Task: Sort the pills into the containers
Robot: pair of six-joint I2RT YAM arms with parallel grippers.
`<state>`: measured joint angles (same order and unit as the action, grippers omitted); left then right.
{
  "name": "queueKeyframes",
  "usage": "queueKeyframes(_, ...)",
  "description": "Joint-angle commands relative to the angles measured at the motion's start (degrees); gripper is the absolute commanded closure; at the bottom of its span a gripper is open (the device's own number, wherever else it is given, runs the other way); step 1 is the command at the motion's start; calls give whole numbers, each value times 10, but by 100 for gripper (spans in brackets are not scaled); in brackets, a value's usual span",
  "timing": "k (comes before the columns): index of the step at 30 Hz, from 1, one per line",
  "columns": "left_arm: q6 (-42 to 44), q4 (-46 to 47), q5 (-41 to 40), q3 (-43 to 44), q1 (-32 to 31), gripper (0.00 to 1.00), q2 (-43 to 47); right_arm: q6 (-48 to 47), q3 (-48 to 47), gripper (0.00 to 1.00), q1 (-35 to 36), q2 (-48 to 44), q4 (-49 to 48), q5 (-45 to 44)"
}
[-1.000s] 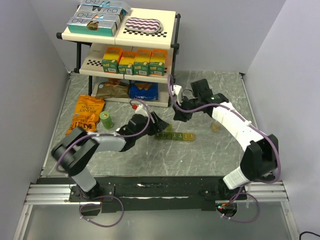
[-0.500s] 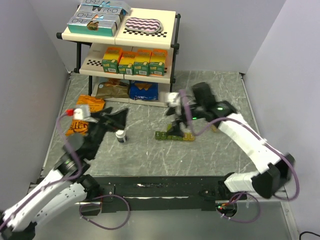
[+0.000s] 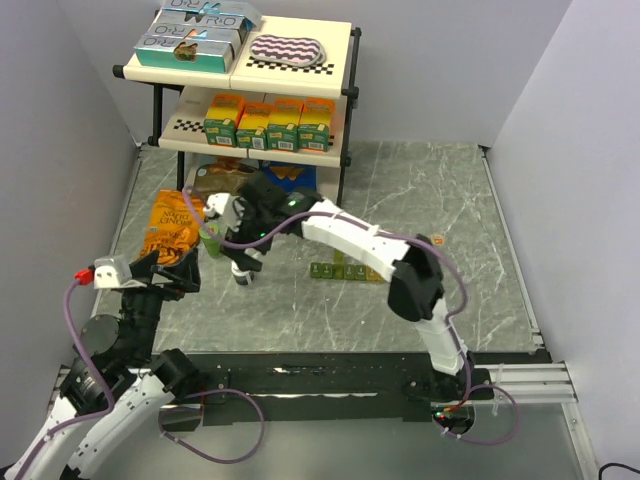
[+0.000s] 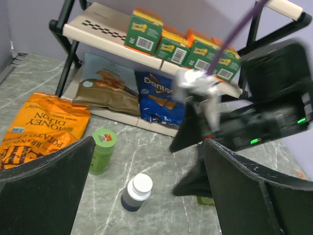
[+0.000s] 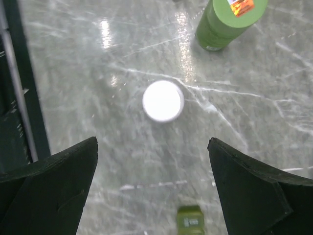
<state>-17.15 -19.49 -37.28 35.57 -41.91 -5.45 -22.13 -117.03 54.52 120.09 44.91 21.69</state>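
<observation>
Right wrist: right gripper (image 5: 152, 144) spread wide over a white-capped bottle (image 5: 163, 101). Just beside it the containers (image 5: 190, 223) peek in, likely their green end. Meanwhile the left gripper (image 4: 146, 147) gapes wide too.

containers (image 5: 190, 221): right wrist view's bottom edge is cutting them off
right arm (image 4: 266, 120): blurring in left wrist view
</observation>
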Motion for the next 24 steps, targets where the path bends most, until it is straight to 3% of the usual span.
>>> queueKeyframes(1,9,-13,-11,6,10,1,2,68,-71,0,28,51,23,-90)
queueKeyframes(11,26,-12,14,8,21,1,-36,92,-119,0,52,135,-3,-164)
queueKeyframes(18,28,-8,19,6,28,1,-29,96,-137,5,51,158,4,-149)
queueKeyframes(22,29,-9,22,6,29,1,-31,96,-143,19,51,169,11,-144)
queueKeyframes(23,29,-8,22,6,29,1,-31,95,-144,31,52,170,12,-144)
queueKeyframes(24,29,-8,23,6,30,1,-30,95,-145,36,51,170,13,-144)
